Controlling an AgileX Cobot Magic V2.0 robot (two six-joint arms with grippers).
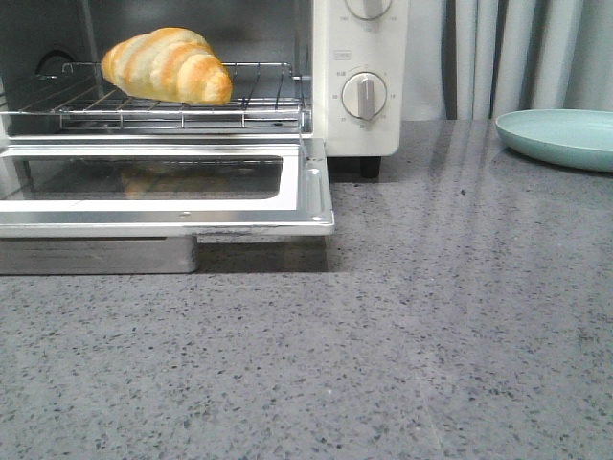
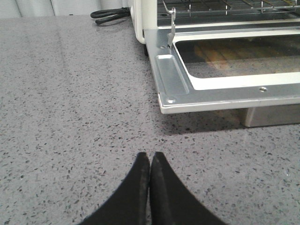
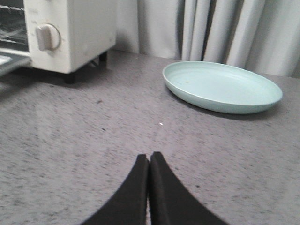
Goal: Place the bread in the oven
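Observation:
The bread [image 1: 168,65], a golden-orange croissant-shaped roll with cream stripes, lies on the wire rack [image 1: 259,101] inside the cream-white oven [image 1: 364,125]. The oven door [image 1: 316,192] hangs open and flat; it also shows in the left wrist view [image 2: 173,89]. My left gripper [image 2: 149,155] is shut and empty, low over the counter in front of the door's left corner. My right gripper [image 3: 149,156] is shut and empty, over the counter to the right of the oven [image 3: 70,33]. Neither gripper shows in the front view.
An empty light teal plate [image 1: 560,136] sits at the back right, also in the right wrist view [image 3: 220,86]. A black power cord [image 2: 110,15] lies behind the oven's left side. Grey curtains [image 1: 517,53] hang behind the speckled grey counter [image 1: 383,364].

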